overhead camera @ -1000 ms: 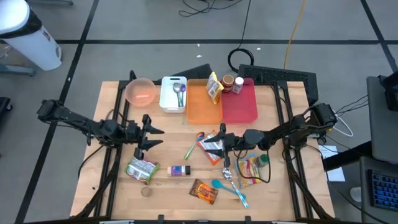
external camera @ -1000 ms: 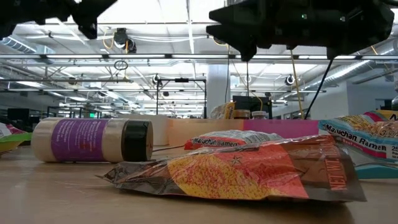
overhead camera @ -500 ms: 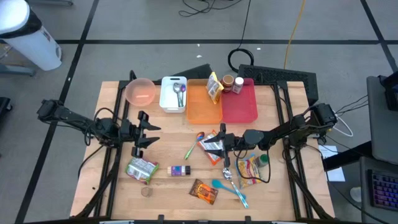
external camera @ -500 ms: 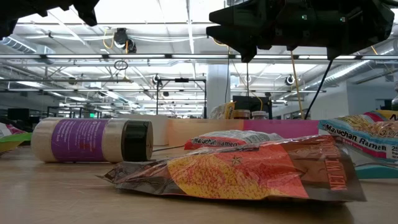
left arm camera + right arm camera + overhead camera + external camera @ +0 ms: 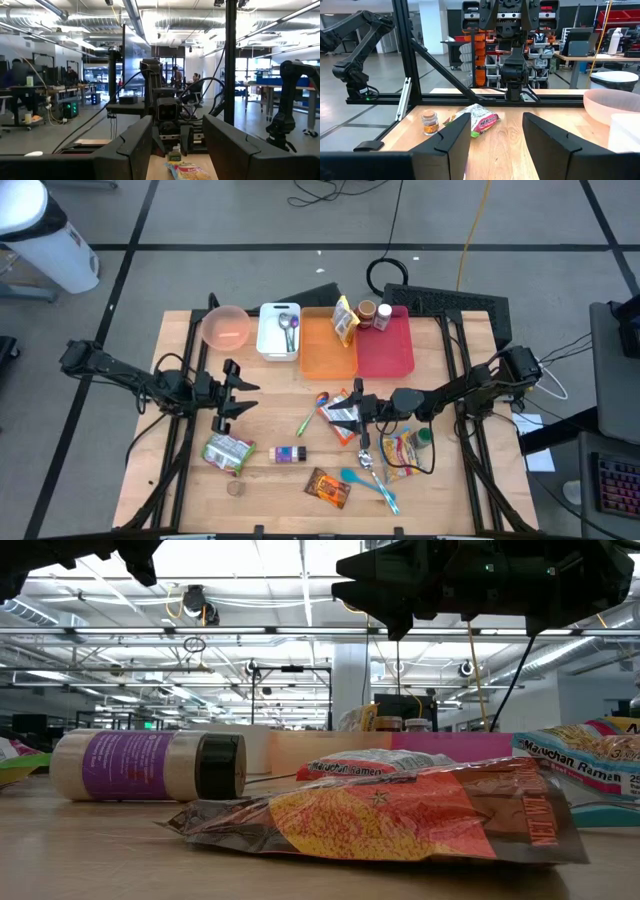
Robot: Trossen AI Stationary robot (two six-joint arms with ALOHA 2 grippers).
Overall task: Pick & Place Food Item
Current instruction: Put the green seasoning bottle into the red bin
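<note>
Since a second ago the left gripper has risen a little; over the last half second nothing has shifted. Right gripper unchanged throughout.

Landmark: the orange tray at the far middle of the table.

Nearest the front edge, well forward of the orange tray: an orange-and-brown foil snack pouch, flat, with a teal spoon beside it and a small lidded jar toward the left. Behind these lie a purple-labelled bottle on its side, label writing too small to read, and a green snack bag.

Midway toward the tray, a ramen packet reading "Maruchan Ramen" lies under the right gripper; a second packet with the same brand lies further right. A green utensil lies just left of them.

Both grippers hover above the table, fingers parted about halfway, holding nothing. Open bare wood runs between them.

Beside the orange tray: a red tray touching its right edge, a white bin holding a spoon on its left, then a pink bowl. A yellow snack packet and a brown jar stand at the trays' far edge.
</note>
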